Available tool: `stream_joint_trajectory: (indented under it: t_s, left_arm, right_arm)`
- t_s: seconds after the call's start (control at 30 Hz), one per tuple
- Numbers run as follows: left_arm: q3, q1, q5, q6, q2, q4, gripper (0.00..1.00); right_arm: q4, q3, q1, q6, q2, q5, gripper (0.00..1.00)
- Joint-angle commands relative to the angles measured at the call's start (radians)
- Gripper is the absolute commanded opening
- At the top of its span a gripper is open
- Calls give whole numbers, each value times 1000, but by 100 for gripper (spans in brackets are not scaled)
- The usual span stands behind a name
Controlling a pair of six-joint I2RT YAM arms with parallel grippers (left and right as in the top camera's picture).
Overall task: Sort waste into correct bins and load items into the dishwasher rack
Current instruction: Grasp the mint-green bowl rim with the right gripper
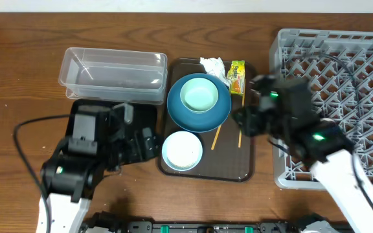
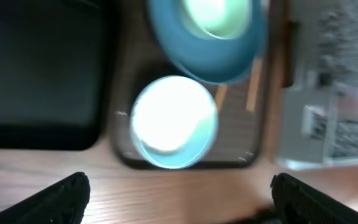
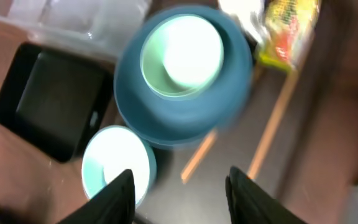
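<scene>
On the brown tray (image 1: 230,162) a pale green bowl (image 1: 199,96) sits inside the dark blue dish (image 1: 203,115). A white bowl (image 1: 182,150) stands in front of them, and two chopsticks (image 1: 216,136) lie to the right. A white tissue (image 1: 212,65) and the yellow-green wrapper (image 1: 237,76) lie at the tray's back. My left gripper (image 2: 179,202) is open and empty over the right edge of the black container just short of the white bowl (image 2: 174,122). My right gripper (image 3: 179,193) is open and empty above the tray, near the chopsticks (image 3: 272,130). The pink cup is in the grey rack and the grains are in the white bowl.
The clear tub (image 1: 112,74) stands at the back left. The black container (image 1: 86,110) lies in front of it, mostly under my left arm. The grey rack (image 1: 348,71) fills the right side, partly under my right arm.
</scene>
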Motion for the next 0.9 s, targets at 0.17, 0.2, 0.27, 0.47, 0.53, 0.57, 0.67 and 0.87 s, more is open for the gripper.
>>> stream_joint_trajectory:
  t_s: [0.17,0.2,0.27,0.47,0.53,0.57,0.67,0.87]
  left_arm:
    - [15,-2,-141,10,-53,-67,95]
    - [15,-2,-141,10,-53,-71,95]
    - [15,-2,-141,10,-51,-72,95]
    - [15,-2,-140,10,-51,-72,95]
    - [15,-2,-141,10,-51,-72,95]
    - [15,-2,-141,10,-51,-72,95]
    - [15,-2,-141,10,-51,-72,95]
    - [15,-2,-141,10,-51,-72,95]
  right_arm:
    - [282,50,56,101,374,199,46]
    - [292,71,56,101,421,199,46]
    - [293,119,56,100,504,198,46]
    - [274,228,60,101,663,158,38]
    - [276,232,60,116,683,158,29]
    - [274,232,59,127,686,158,21]
    - [255,232,59,145,686,157,9]
    - [212,232,63,168,685,158,25]
